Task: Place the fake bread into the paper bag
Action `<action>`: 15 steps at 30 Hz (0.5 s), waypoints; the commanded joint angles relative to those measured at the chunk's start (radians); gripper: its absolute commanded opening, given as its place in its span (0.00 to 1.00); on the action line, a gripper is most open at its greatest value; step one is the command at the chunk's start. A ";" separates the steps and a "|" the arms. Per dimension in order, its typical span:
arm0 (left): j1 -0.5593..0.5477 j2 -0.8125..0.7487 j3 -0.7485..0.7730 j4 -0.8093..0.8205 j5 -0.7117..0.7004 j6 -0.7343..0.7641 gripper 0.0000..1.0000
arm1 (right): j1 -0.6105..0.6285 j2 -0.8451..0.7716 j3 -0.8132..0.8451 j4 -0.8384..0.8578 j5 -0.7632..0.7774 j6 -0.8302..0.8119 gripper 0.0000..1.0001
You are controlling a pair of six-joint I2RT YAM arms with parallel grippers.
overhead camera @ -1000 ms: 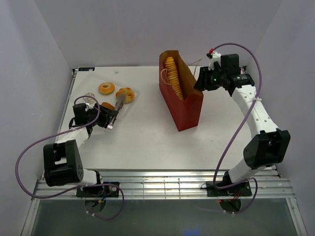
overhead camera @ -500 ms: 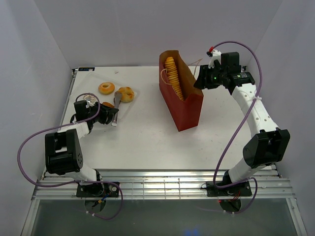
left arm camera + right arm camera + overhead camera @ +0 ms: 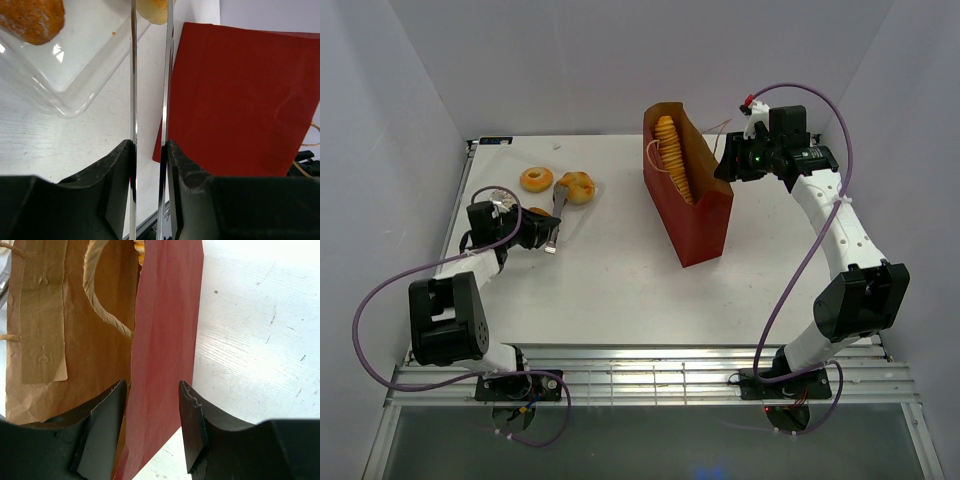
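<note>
My left gripper (image 3: 542, 238) (image 3: 150, 145) is shut on the handle end of long metal tongs (image 3: 558, 205) (image 3: 133, 75). The tong tips reach toward the round bun (image 3: 575, 187) (image 3: 152, 11). A ring doughnut (image 3: 536, 179) and a small brown piece (image 3: 540, 213) (image 3: 35, 20) lie nearby. The dark-red paper bag (image 3: 695, 215) (image 3: 240, 100) stands upright with the long ridged loaf (image 3: 670, 155) inside. My right gripper (image 3: 728, 160) (image 3: 152, 385) is open, one jaw on each side of the bag's right wall (image 3: 167, 315).
A clear plastic tray (image 3: 75, 85) holds the pastries at the left of the white table (image 3: 620, 280). A tan string handle (image 3: 102, 305) hangs inside the bag. White walls enclose the table on three sides.
My left gripper has moved slightly forward, and the tongs have swung so their tips sit beside the round bun. The right arm and the bag have not moved.
</note>
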 commanded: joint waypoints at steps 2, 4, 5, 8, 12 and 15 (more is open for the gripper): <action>0.005 -0.132 0.072 -0.040 0.013 0.021 0.13 | 0.006 -0.008 0.049 0.009 0.004 -0.010 0.52; 0.005 -0.161 0.088 -0.087 -0.001 0.041 0.11 | 0.007 -0.010 0.046 0.009 0.003 -0.007 0.52; 0.005 -0.191 0.095 -0.101 -0.006 0.047 0.10 | 0.006 -0.008 0.046 0.012 0.003 -0.007 0.52; 0.005 -0.257 0.132 -0.158 -0.018 0.065 0.08 | 0.006 -0.007 0.042 0.012 0.001 -0.005 0.52; 0.003 -0.331 0.206 -0.209 0.005 0.058 0.08 | 0.006 -0.005 0.046 0.015 0.001 -0.004 0.52; -0.002 -0.385 0.249 -0.203 0.040 0.024 0.09 | 0.006 -0.004 0.050 0.013 0.004 -0.001 0.52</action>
